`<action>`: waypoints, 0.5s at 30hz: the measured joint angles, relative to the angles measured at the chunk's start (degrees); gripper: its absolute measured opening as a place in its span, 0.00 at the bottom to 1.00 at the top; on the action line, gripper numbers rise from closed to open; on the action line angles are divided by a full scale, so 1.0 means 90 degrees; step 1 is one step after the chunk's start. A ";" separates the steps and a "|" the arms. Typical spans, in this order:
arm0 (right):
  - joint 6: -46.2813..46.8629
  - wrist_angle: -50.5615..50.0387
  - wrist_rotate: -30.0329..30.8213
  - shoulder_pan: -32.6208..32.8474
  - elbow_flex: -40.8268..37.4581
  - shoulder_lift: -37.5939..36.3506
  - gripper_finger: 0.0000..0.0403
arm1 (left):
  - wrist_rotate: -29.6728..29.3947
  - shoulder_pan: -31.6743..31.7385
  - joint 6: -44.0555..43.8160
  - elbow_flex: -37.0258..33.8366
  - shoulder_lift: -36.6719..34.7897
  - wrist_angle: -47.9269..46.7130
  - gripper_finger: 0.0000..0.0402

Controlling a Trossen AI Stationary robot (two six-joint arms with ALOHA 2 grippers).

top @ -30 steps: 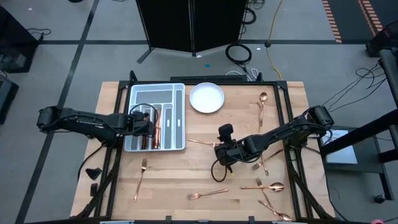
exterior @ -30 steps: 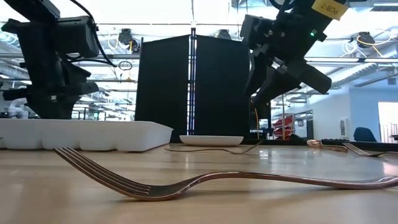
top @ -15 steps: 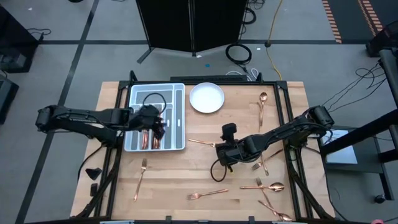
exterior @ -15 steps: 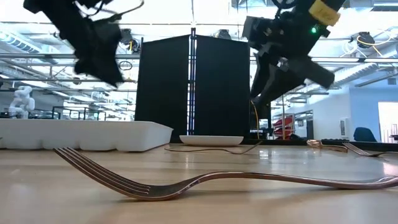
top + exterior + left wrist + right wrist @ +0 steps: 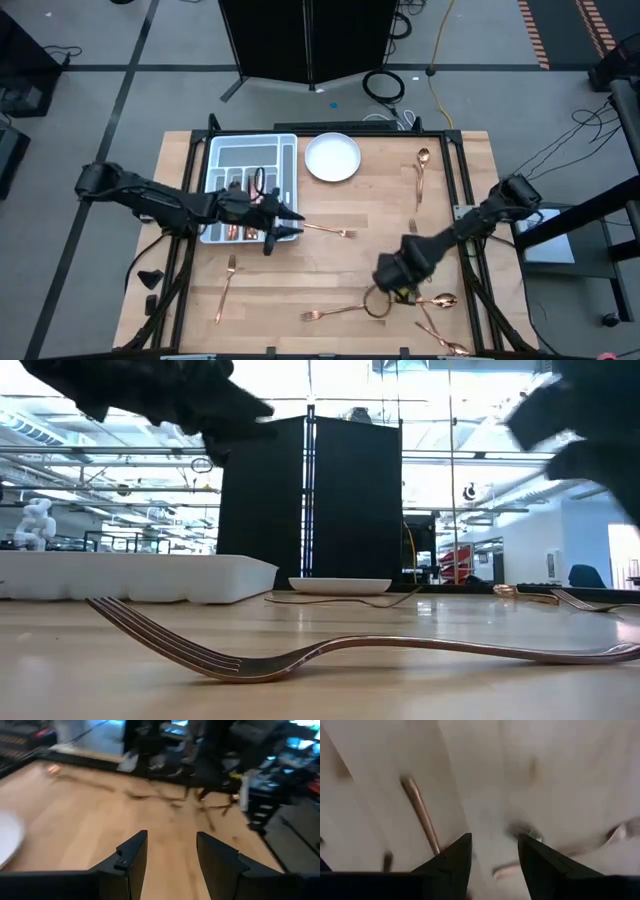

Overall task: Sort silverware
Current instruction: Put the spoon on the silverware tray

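Left end effector [image 5: 285,228] spread, empty, over tray [image 5: 288,150] corner beside a fork [image 5: 328,231]; right end effector [image 5: 392,275] spread, empty, above counter [image 5: 370,200] forks

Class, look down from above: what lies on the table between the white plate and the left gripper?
In the high view, only bare wood separates the white plate from the left gripper; the grey tray sits alongside, not between.
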 joint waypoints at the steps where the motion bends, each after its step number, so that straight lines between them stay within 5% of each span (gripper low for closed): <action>1: 0.0105 0.0000 -0.0136 0.0158 -0.0068 0.0000 0.37 | 0.0105 -0.0032 0.0098 0.0003 0.0157 0.0204 0.41; 15: 0.0658 0.0683 -0.0441 0.1990 -0.0609 0.0000 0.37 | 0.0429 -0.0153 0.0104 -0.0002 0.1502 0.1809 0.41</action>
